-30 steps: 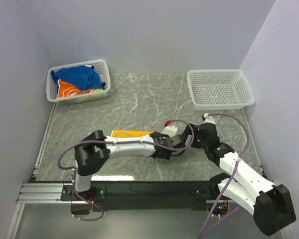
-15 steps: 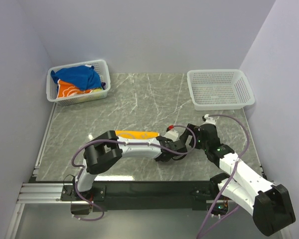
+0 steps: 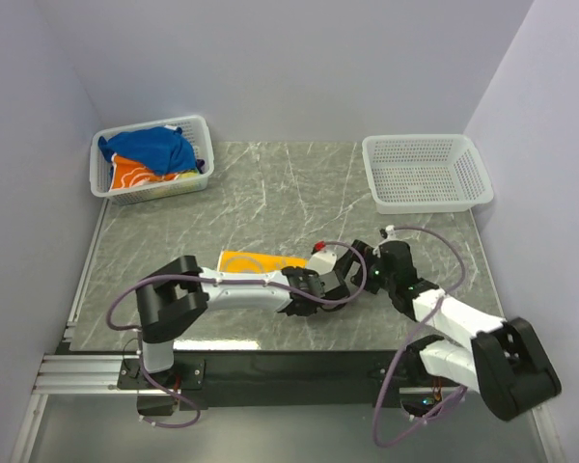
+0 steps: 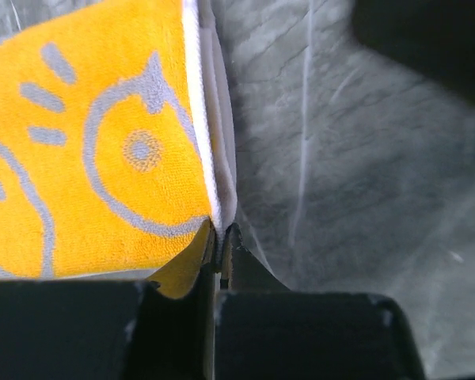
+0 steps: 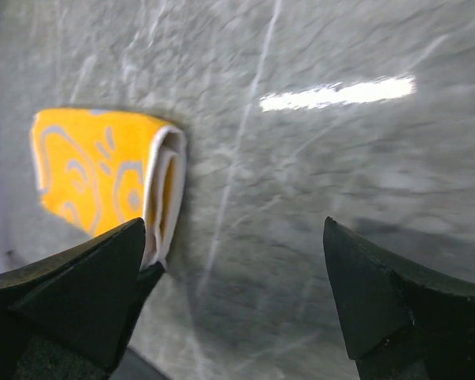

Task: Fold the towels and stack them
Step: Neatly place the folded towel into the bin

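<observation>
The left pincer (image 4: 220, 241) is pressed together on a corner of the folded yellow towel (image 4: 103, 158), which lies on the counter (image 4: 364, 174) towards the near edge. The right pincer (image 5: 233, 245) stands spread wide just beside it.

No legible text, label, brand, number or sign is found in any view. Only pale swirl, dash and dot outlines are printed on the yellow towel (image 4: 103, 158). No letters are formed by them.
</observation>
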`<action>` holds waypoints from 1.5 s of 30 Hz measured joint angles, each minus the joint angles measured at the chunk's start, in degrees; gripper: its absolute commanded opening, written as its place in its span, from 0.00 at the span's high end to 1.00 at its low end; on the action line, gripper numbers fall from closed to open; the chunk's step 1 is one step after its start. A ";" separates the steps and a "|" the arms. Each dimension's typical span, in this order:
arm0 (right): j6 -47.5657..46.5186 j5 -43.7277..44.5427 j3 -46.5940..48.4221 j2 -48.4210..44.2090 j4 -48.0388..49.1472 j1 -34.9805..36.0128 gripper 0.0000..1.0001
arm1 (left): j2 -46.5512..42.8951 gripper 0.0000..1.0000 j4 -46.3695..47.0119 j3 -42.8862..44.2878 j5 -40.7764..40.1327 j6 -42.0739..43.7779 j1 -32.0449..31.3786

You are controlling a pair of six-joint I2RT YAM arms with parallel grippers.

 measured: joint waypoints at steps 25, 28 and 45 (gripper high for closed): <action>34.40 -13.53 2.08 39.21 48.96 11.43 0.18 | -5.11 0.99 5.75 -1.92 3.67 -0.85 2.29; 34.95 -13.62 2.10 40.30 48.92 11.54 0.46 | -4.00 0.95 5.68 -0.98 4.00 -1.11 2.56; 17.55 -15.04 16.96 39.28 21.33 5.40 1.00 | -3.98 0.01 5.53 0.15 6.45 -2.12 5.09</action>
